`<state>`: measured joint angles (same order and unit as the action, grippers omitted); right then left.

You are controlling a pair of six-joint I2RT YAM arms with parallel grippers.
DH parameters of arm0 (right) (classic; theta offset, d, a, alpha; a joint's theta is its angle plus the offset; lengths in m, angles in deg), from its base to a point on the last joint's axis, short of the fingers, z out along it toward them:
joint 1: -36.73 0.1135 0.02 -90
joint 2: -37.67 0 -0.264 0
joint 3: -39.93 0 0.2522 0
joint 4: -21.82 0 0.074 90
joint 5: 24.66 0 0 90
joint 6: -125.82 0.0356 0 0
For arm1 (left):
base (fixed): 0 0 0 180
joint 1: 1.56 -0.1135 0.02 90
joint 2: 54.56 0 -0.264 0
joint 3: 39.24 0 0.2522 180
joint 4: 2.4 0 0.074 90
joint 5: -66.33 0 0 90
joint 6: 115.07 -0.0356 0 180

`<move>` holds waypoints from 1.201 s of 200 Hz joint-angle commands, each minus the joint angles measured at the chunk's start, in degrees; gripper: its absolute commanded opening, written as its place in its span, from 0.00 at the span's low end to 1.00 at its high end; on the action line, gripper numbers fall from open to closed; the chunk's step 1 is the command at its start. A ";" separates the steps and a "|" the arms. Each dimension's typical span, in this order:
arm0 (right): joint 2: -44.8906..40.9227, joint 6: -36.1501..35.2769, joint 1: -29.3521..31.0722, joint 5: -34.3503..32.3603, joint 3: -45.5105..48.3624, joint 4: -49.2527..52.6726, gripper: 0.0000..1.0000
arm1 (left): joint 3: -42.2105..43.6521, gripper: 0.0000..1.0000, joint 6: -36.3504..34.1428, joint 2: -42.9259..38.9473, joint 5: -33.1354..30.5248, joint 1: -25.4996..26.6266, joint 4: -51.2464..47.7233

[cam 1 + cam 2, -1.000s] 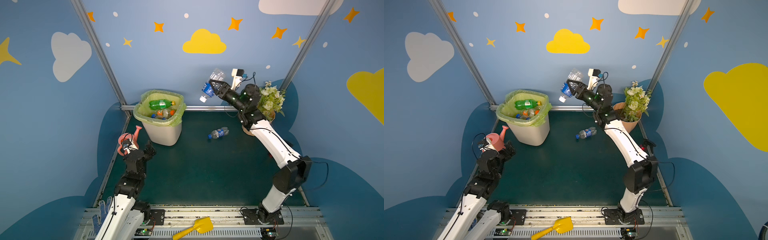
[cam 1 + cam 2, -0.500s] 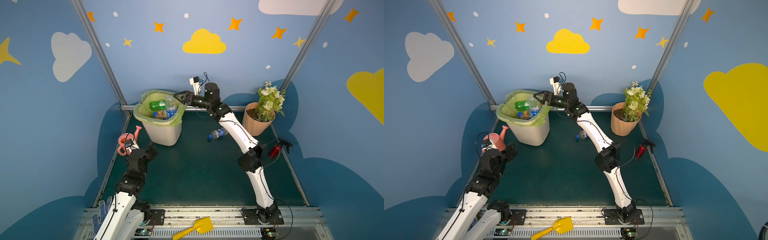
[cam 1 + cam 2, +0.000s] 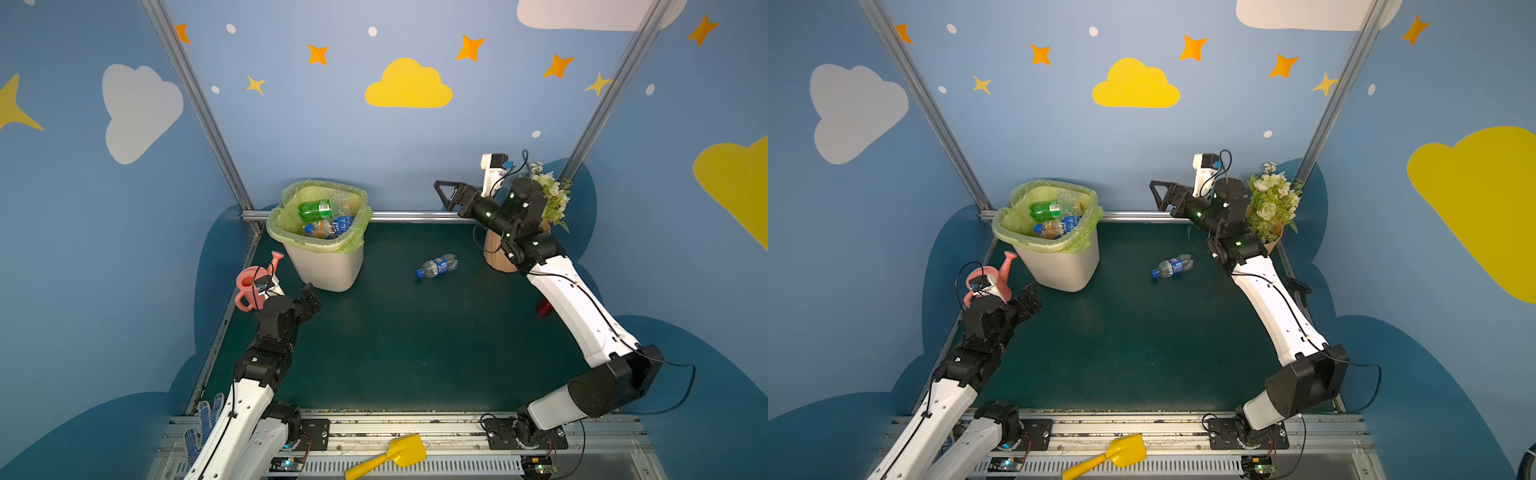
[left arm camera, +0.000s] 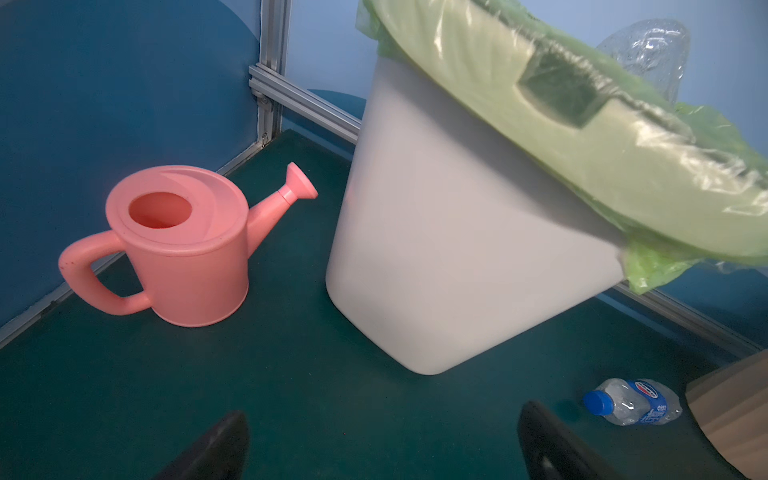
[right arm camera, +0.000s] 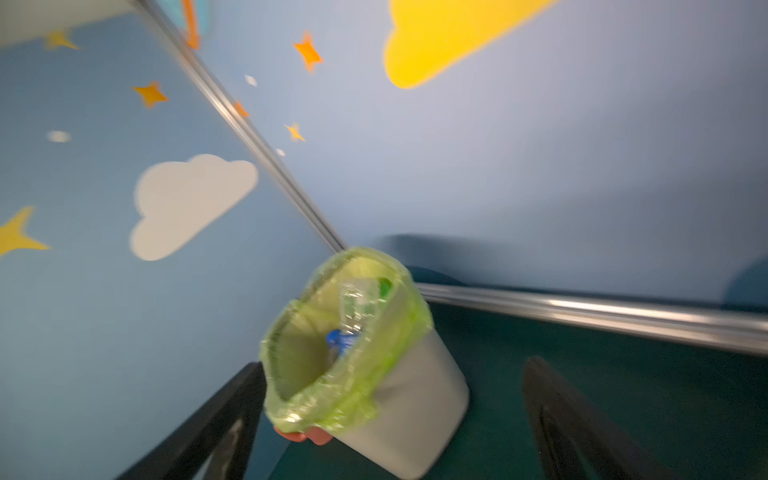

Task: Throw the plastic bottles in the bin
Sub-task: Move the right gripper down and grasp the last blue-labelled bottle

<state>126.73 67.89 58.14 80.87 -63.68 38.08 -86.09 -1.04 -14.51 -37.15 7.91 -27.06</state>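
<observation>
My right gripper (image 3: 445,195) is hanging wide and empty; I'm aiming to straddle the lying bottle (image 3: 437,266) across its middle, squeeze gently, then clear the rim of the bin (image 3: 324,270).

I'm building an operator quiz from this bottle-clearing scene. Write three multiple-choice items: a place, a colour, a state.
1. Where is the blue-labelled bottle outside the bin?
A. on the bin's rim
B. upright against the wall
C. lying between bin and flowerpot

2. What colour is the watering can?
A. yellow
B. pink
C. black

3. How is the right end effector?
A. open, empty
B. shut on a bottle
C. shut on the bin bag

Answers: 1 C, it lies on its side between them; 2 B, body and spout are pink; 3 A, its jaws stand apart with nothing between.
</observation>
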 commanded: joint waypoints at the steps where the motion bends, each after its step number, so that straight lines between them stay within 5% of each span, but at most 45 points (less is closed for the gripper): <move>1: 3.83 0.76 -3.12 -4.16 6.46 7.08 0.95 | -0.06 1.00 -0.62 -0.24 1.07 -0.17 1.67; 71: 11.94 8.71 -6.64 -1.47 15.21 5.91 0.95 | 0.02 1.00 -1.84 -0.15 2.84 -0.15 1.72; 240: 31.52 13.16 -6.35 0.44 3.08 12.43 0.95 | 0.74 1.00 -2.85 1.03 2.58 -0.07 2.30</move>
<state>155.69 80.86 51.52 80.89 -57.54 48.90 -85.95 -2.83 -13.96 -34.65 7.93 -25.50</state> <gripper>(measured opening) 0.951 0.998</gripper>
